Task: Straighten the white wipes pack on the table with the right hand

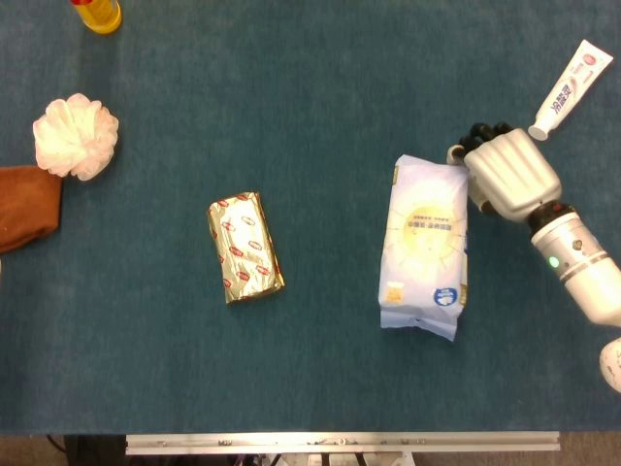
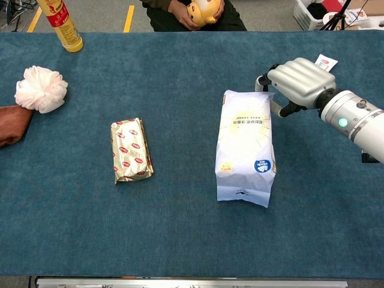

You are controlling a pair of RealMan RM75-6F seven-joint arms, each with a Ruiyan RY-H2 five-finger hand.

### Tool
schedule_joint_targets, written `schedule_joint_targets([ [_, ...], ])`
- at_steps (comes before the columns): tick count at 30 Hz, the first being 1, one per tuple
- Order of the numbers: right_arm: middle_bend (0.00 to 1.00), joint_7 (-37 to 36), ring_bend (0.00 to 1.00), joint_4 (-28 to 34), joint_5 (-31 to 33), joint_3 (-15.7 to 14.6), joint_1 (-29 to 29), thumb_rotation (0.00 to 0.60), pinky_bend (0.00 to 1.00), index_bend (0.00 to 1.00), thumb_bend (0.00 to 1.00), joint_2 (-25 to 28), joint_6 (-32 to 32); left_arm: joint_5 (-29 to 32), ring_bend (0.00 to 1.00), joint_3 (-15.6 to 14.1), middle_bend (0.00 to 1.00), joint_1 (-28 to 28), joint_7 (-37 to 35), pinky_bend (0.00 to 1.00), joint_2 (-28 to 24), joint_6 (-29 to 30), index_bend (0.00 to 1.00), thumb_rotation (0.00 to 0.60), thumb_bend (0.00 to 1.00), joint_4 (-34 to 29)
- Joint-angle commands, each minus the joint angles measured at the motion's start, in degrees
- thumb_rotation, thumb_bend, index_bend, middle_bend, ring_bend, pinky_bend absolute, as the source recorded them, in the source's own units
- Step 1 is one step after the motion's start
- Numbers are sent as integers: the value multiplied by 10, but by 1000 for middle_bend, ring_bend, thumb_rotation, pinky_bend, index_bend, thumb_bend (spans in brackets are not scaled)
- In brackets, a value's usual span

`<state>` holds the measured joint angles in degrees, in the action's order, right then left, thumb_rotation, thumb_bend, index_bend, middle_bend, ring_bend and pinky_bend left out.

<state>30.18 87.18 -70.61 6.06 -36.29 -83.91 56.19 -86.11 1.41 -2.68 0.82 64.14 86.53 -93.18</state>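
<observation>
The white wipes pack (image 1: 425, 245) (image 2: 247, 144) lies right of the table's middle, its long side running almost straight from front to back. My right hand (image 1: 505, 173) (image 2: 298, 81) sits at the pack's far right corner. Its curled fingers reach over the far edge and the thumb lies against the right side, so it grips that corner. My left hand shows in neither view.
A gold foil packet (image 1: 245, 247) (image 2: 131, 150) lies left of centre. A white bath pouf (image 1: 76, 135) and a brown cloth (image 1: 24, 206) sit at the left edge. A yellow bottle (image 2: 61, 24) stands far left. A toothpaste tube (image 1: 571, 87) lies just beyond my right hand.
</observation>
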Motion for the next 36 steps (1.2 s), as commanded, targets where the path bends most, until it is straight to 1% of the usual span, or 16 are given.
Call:
schedule_joint_targets([
  [1, 444, -1, 258, 9, -12, -6, -1, 600, 364, 641, 451, 1, 2, 1, 187, 0, 245, 0, 0, 248, 0, 0, 245, 600, 346, 1],
  [3, 444, 4, 258, 16, -25, -15, -2, 600, 364, 641, 450, 0, 2, 0, 187, 0, 245, 0, 0, 248, 1, -1, 245, 600, 346, 1],
  [6, 444, 7, 258, 24, -36, -22, -2, 600, 364, 641, 449, -1, 5, -1, 187, 0, 245, -1, 1, 248, 2, -2, 245, 600, 346, 1],
  [15, 444, 1, 258, 4, -7, 4, -2, 600, 364, 641, 449, 11, 19, 1, 187, 0, 245, -2, -1, 248, 4, -4, 245, 600, 346, 4],
  [17, 444, -5, 258, 8, -11, 3, -3, 600, 364, 641, 448, 12, 18, -1, 187, 0, 245, -2, -2, 248, 6, -4, 245, 600, 346, 5],
  [23, 437, 1, 258, 17, -35, -13, -6, 600, 364, 632, 437, 4, 16, -2, 187, 1, 245, -1, -3, 248, 4, 0, 245, 600, 346, 3],
  [24, 418, 3, 250, 19, -32, -14, -8, 600, 363, 594, 431, 6, 12, -2, 187, 1, 245, -1, -4, 248, 3, 2, 245, 600, 346, 2],
  [25, 391, 6, 236, 22, -27, -14, -9, 600, 356, 531, 424, 9, 8, -2, 187, 1, 245, 0, -5, 248, 2, 3, 245, 600, 346, 2],
  [28, 229, 21, 128, 35, -14, -15, -9, 600, 286, 185, 387, 22, 2, 1, 187, 2, 245, 2, -7, 248, 1, 5, 245, 600, 346, 3],
  [30, 144, 29, 75, 46, -13, -18, -5, 600, 245, 49, 351, 31, 11, 3, 187, 2, 245, 3, -7, 248, 1, 4, 245, 600, 346, 5],
  [31, 125, 29, 62, 51, -14, -19, -3, 600, 234, 11, 323, 36, 14, 3, 187, 2, 245, 2, -7, 248, 2, 4, 245, 600, 346, 6],
  [35, 121, 21, 58, 67, -19, -27, 11, 600, 231, 0, 273, 60, 29, 0, 187, 2, 245, -2, -7, 248, 3, -1, 245, 600, 346, 7],
  [36, 121, 14, 58, 70, -22, -29, 17, 600, 231, 0, 245, 68, 38, 0, 187, 3, 245, -3, -8, 248, 4, -2, 245, 600, 346, 7],
])
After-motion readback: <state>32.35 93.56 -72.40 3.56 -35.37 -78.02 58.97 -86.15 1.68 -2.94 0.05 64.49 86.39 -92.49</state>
